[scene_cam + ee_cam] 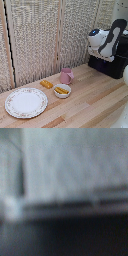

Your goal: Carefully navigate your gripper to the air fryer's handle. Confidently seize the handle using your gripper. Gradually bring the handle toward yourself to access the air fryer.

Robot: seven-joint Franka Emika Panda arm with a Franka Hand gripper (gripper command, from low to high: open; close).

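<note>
The air fryer [111,64] sits under the robot arm [106,40]; fingers' state can't be told.

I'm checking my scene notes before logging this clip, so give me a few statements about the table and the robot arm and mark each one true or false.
1. The pink mug stands upright. True.
2. The large patterned plate holds food. False: it is bare.
3. The small bowl holds orange-yellow food. True.
4. The robot arm is over the plate. False: it is by the air fryer, at the exterior view's right.
5. The wrist view clearly shows the handle. False: it is too blurred.
</note>
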